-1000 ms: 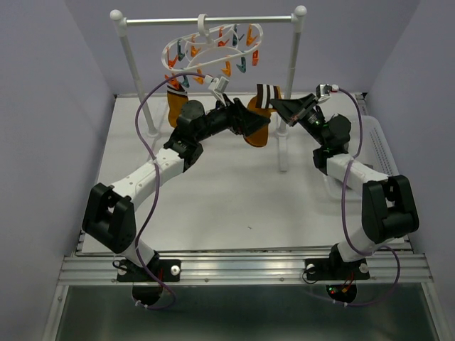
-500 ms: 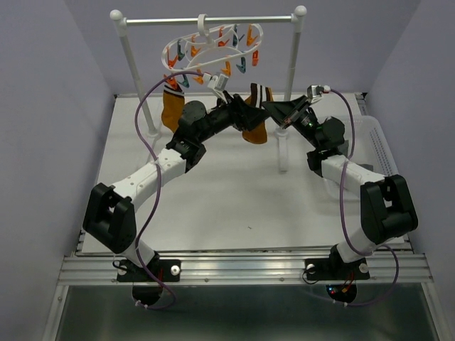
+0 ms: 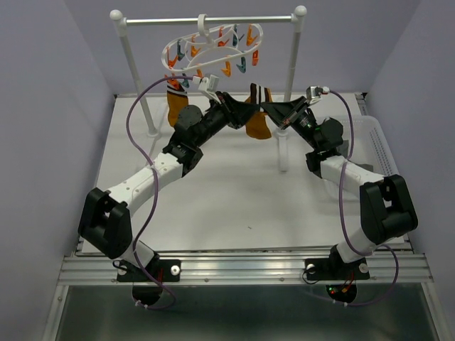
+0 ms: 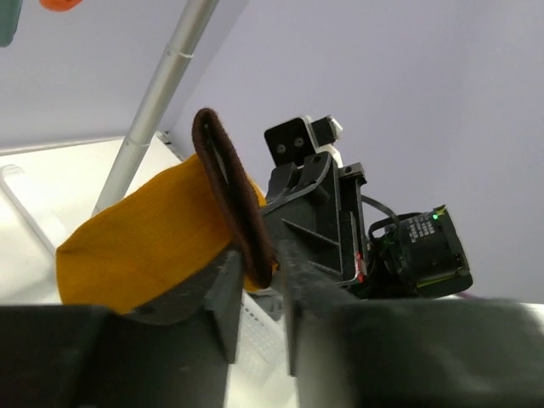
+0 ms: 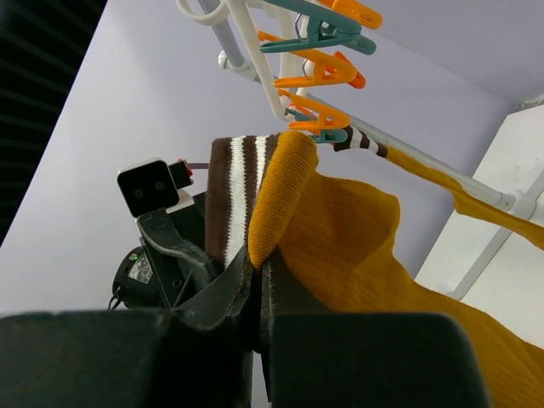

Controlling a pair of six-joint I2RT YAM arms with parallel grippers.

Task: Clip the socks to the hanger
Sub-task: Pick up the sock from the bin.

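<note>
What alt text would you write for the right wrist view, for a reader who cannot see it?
The right gripper, low in the frame, pinches a mustard-orange sock with a brown-and-white striped cuff. Just above the cuff hang orange and teal clips on the white hanger.

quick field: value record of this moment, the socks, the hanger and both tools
left tool: closing on the dark cuff edge of the striped orange sock
right tool: shut on the same sock, just below its striped cuff
sock height: raised off the table, its top fold right under an orange clip; clipped or not, cannot tell
hanger: hooked on the rail, clips dangling
other orange sock: hangs below the hanger's left end
</note>
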